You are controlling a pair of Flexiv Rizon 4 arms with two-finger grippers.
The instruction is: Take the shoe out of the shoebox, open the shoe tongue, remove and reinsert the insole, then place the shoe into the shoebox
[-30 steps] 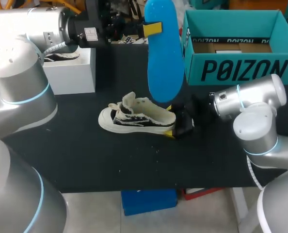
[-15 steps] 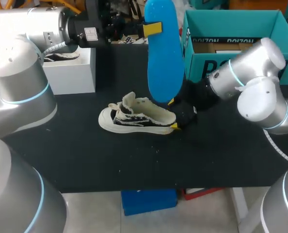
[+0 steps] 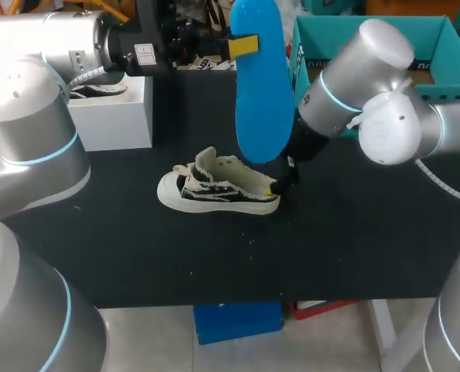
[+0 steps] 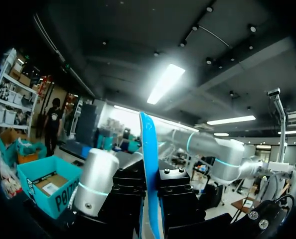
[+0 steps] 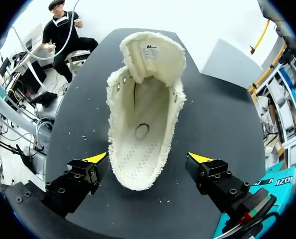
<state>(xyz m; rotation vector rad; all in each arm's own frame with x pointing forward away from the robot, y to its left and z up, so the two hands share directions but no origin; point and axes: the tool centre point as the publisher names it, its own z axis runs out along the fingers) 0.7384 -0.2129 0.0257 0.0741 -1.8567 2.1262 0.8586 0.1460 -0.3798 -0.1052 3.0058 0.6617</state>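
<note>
Begin at the near strip of bare desk (image 3: pixel 214 256). Next, mid-desk, meet the shoe (image 3: pixel 218 186) on its sole, toe toward the left arm's side, heel toward the right, tongue (image 5: pixel 153 55) standing up and the opening empty.

At the heel, find the right gripper (image 5: pixel 148 158) released and straddling it, one yellow-tipped finger on each side. Both sit just beside the collar and touch neither side, as far as can be told.

Judge the step in hand as putting the insole (image 3: pixel 261 93) back. To do it well:
- Close the right fingers gently on the heel first, low down rather than on the fluffy lining, and pin the shoe flat.
- Feed the insole toe-first into the mouth.
- Slide it forward under the tongue.
- Press the heel end down last.

Look higher and farther back for that insole: blue, upright, raised clear of the shoe, clamped edge-on between the fingers of the left gripper (image 4: pixel 150 209). Farthest, at the right rear, note the teal shoebox (image 3: pixel 385 108), open.
</note>
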